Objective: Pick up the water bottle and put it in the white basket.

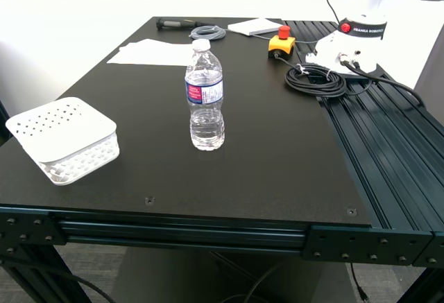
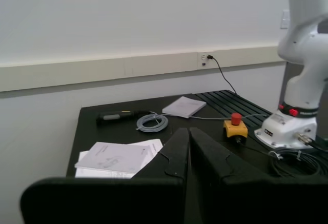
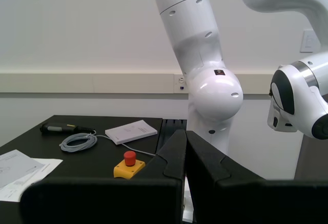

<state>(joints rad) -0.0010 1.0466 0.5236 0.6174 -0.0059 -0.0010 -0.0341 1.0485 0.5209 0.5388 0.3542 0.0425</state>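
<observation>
The water bottle stands upright near the middle of the black table, clear and ribbed, with a white cap and a blue, red and white label. The white basket rests near the table's front edge at the exterior view's left, its hole-dotted flat face upward. Neither arm shows in the exterior view. My first gripper is shut with nothing in it, held above the table. My second gripper is likewise shut and empty. Bottle and basket are out of both wrist views.
At the table's far side lie white paper sheets, a grey cable coil, a black tool, a white booklet and a yellow box with a red button. A black cable bundle lies beside another robot's white base.
</observation>
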